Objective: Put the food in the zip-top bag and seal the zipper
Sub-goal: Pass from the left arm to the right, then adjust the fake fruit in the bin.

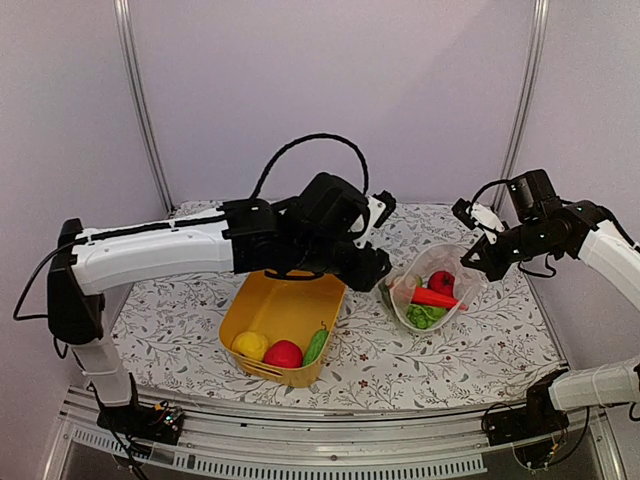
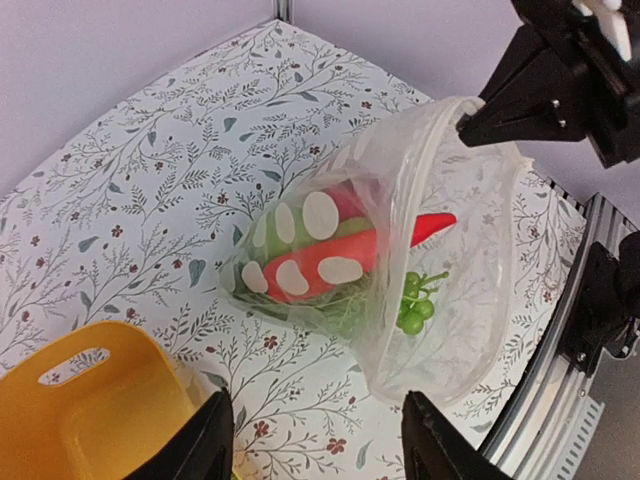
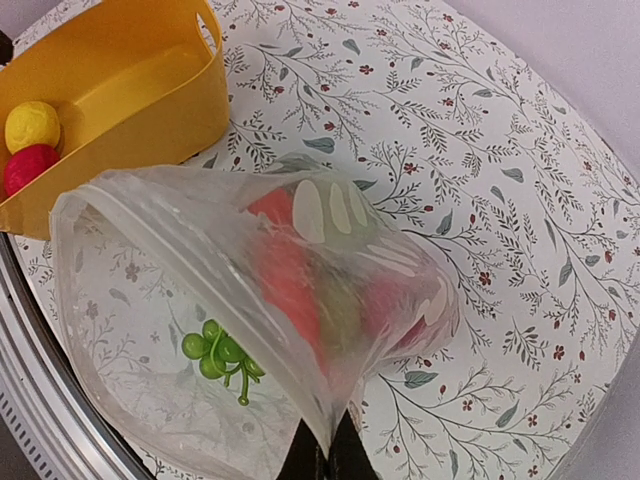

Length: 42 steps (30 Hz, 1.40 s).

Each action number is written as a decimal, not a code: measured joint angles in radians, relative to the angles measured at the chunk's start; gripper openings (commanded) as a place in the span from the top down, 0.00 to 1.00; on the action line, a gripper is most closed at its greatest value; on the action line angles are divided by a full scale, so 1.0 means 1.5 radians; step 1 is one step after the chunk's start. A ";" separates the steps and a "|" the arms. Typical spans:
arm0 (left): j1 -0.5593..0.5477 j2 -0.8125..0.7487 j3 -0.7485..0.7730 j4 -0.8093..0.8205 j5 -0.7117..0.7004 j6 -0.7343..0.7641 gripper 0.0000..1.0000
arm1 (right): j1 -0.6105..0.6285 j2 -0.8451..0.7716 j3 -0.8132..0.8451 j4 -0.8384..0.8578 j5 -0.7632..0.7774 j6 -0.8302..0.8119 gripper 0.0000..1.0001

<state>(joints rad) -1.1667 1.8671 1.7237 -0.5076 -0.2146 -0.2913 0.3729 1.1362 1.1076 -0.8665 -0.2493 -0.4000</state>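
Yellow basket [image 1: 285,320] sits nearest, on the floral tablecloth [image 1: 450,350]. Its near end holds a yellow fruit [image 1: 250,345], a red fruit [image 1: 284,354] and a green piece [image 1: 316,345], too small to identify. The basket's far rim is hidden under the left arm.

Just right of it and apart lies the zip-top bag [image 1: 430,290], with its mouth gaping toward the near edge. Inside are green grapes [image 2: 412,305] close to the mouth, a red chili [image 2: 420,228], leafy greens [image 1: 425,316] and a red round fruit [image 1: 441,282]. The deeper items are blurred behind crinkled plastic and white dots. The zipper [image 2: 392,215] is barely distinct from the rim and is not pressed closed.

Left gripper [image 2: 315,450] hovers between basket and bag, fingers spread wide with nothing between them. Only the tips show in the left wrist view, and the fingers are visible from above.

Right gripper [image 1: 478,262] is pinched onto the bag's upper rim, lifting it. In the right wrist view the fingers are cut off at the frame's bottom edge.
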 measured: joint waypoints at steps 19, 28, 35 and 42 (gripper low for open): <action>-0.006 -0.148 -0.245 -0.237 -0.022 -0.061 0.24 | 0.000 0.000 0.000 0.000 -0.021 0.001 1.00; 0.023 -0.131 -0.271 -0.262 0.043 -0.062 0.16 | 0.000 0.000 0.000 0.000 -0.031 0.000 1.00; 0.049 -0.099 -0.298 -0.276 0.081 -0.043 0.16 | 0.000 0.000 0.000 -0.001 -0.034 0.000 1.00; 0.070 -0.055 -0.297 -0.288 0.066 -0.012 0.18 | 0.000 0.000 0.000 -0.001 -0.035 0.000 1.00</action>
<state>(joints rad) -1.0622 1.7847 1.2781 -0.9394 -0.1154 -0.3092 0.3729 1.1362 1.1072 -0.8680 -0.3023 -0.4000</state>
